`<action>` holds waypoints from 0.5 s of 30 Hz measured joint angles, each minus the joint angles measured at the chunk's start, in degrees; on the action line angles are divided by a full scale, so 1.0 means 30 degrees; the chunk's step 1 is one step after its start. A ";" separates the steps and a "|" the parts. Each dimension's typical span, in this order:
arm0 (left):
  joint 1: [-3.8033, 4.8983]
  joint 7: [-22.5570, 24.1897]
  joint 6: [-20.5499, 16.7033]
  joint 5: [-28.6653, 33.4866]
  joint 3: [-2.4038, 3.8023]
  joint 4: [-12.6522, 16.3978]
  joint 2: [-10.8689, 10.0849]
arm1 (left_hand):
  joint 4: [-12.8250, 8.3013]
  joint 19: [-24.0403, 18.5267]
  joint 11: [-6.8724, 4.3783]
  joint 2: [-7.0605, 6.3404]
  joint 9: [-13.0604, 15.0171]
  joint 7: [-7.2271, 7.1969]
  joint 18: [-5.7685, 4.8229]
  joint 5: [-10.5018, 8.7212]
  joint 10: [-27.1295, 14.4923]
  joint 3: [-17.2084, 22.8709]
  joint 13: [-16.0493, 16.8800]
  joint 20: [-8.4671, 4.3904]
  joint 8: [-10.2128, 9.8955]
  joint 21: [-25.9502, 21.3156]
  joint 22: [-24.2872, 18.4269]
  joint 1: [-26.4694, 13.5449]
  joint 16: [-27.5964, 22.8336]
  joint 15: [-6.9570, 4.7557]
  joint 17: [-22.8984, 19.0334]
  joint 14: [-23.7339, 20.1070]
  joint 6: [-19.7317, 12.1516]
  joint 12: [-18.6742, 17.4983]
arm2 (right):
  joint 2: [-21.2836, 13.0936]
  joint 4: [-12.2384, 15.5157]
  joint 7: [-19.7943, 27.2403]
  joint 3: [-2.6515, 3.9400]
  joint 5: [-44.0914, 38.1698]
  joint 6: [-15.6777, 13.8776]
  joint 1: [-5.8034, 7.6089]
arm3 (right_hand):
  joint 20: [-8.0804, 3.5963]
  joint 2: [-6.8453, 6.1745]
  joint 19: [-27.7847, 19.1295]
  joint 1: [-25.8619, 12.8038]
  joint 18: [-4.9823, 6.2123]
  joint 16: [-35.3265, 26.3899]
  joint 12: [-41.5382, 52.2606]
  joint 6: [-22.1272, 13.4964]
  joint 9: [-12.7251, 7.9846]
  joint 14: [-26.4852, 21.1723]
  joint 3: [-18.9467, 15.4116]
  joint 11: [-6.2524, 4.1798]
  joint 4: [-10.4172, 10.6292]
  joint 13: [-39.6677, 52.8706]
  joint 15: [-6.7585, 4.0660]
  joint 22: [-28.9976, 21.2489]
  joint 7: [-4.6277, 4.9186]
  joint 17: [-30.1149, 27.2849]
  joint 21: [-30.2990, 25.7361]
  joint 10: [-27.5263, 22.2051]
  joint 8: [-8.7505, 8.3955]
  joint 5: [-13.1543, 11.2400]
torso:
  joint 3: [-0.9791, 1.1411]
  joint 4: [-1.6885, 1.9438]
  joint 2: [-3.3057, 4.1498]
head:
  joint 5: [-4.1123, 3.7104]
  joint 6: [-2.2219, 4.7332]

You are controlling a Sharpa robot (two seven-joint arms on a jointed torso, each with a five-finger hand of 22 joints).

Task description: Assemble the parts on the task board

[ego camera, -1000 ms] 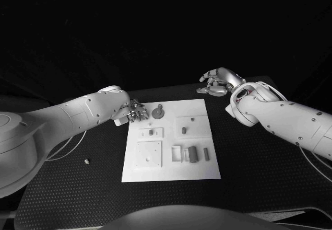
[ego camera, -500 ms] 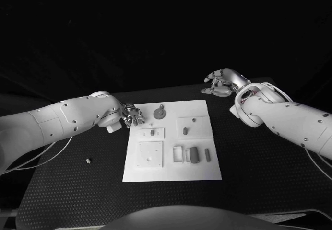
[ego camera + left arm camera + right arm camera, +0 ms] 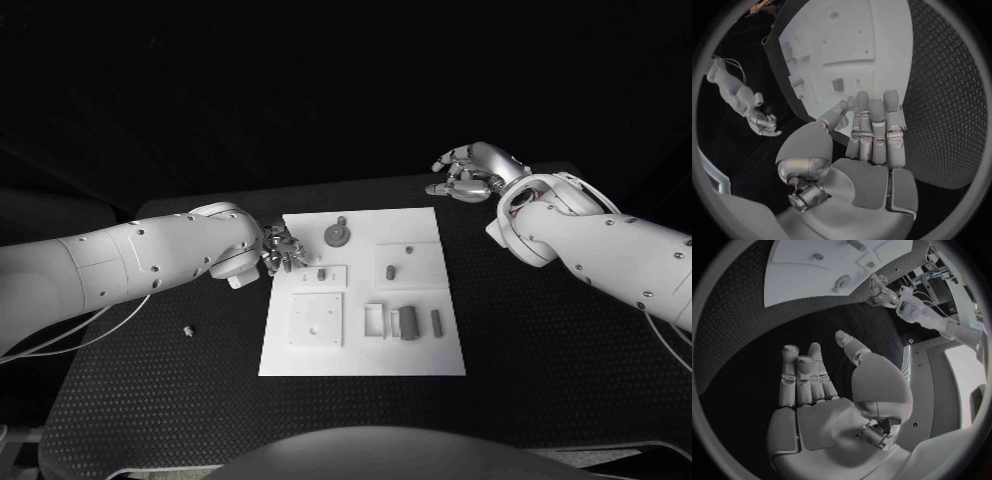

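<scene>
The white board (image 3: 364, 345) lies flat in the middle of the black counter (image 3: 159, 400), its long side running away from the robot. Small grey parts sit on it: a round disc with a stub (image 3: 338, 235) near the far left corner, a small peg (image 3: 389, 270) on a raised square plate on the right, a little block (image 3: 320, 273) on the left beside it, a larger square plate (image 3: 316, 318) nearer the robot, and a cluster of upright pieces (image 3: 404, 322) to its right, with a slim bar (image 3: 436, 321) just beside them.

The left hand (image 3: 280, 250) is at the board's left edge, near the far end, just beside the little block and the disc. In the left wrist view its fingers (image 3: 873, 127) lie straight and side by side, the thumb off to one side, and a small piece is pinched between thumb and index finger; the fingertips point at the board. Whether they touch it I cannot tell.

The right hand (image 3: 464, 172) is well apart from the board, beyond its far right corner, over the counter's back edge. In the right wrist view its fingers (image 3: 801, 375) are stretched out with the thumb spread wide, holding nothing.

A tiny pale piece (image 3: 188, 329) lies alone on the counter, left of the board.
</scene>
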 measured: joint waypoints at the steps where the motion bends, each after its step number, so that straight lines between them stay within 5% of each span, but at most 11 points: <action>1: -0.0006 -0.0065 -0.0063 -0.0138 -0.0081 0.0039 -0.0007 | 0.0000 0.0000 0.0002 0.0000 -0.0002 0.0000 -0.0001 0.0000 0.0002 0.0001 0.0000 0.0000 0.0000 0.0000 0.0000 0.0000 0.0000 0.0000 0.0000 0.0000 -0.0001 0.0000 | 0.0000 0.0000 -0.0001 0.0000 0.0000 0.0003 0.0000 | 0.0001 0.0000 -0.0001 0.0000 0.0000 0.0000 0.0000 0.0000 0.0000 0.0000 0.0000 0.0000 0.0000 0.0000 0.0000 0.0000 0.0000 0.0001 0.0000 0.0000 0.0000 0.0000 | -0.0002 0.0000 0.0000 | 0.0002 -0.0022; 5: -0.0001 -0.0327 -0.0274 -0.0699 -0.0439 0.0266 -0.0013 | -0.0001 0.0001 0.0002 0.0000 -0.0016 0.0000 -0.0003 0.0000 0.0001 0.0002 -0.0018 0.0001 -0.0001 -0.0001 0.0016 0.0000 0.0000 0.0000 0.0000 0.0001 -0.0001 0.0000 | 0.0000 0.0000 -0.0003 0.0000 0.0001 0.0018 0.0000 | 0.0028 0.0000 -0.0028 0.0000 0.0001 0.0000 0.0000 -0.0002 -0.0017 0.0000 0.0000 0.0000 0.0000 0.0001 0.0000 0.0000 0.0000 0.0001 0.0000 0.0001 0.0000 0.0000 | 0.0009 0.0000 -0.0002 | 0.0046 -0.0059; 15: -0.0150 -0.0723 -0.0341 -0.1495 -0.0476 0.0594 -0.0037 | -0.0003 0.0092 -0.0071 0.0000 -0.0015 0.0008 -0.0008 -0.0002 0.0075 0.0002 -0.0032 -0.0027 -0.0044 0.0074 0.0012 0.0000 0.0009 -0.0034 -0.0021 0.0104 0.0140 0.0000 | -0.0046 0.0006 -0.0007 0.0000 0.0001 0.0044 -0.0001 | 0.0031 -0.0001 -0.0031 0.0000 0.0000 0.0000 0.0047 -0.0006 -0.0016 0.0000 0.0000 0.0000 0.0000 -0.0014 0.0000 0.0000 0.0034 -0.0014 0.0000 0.0000 0.0000 0.0000 | 0.0044 -0.0037 0.0000 | 0.0135 -0.0156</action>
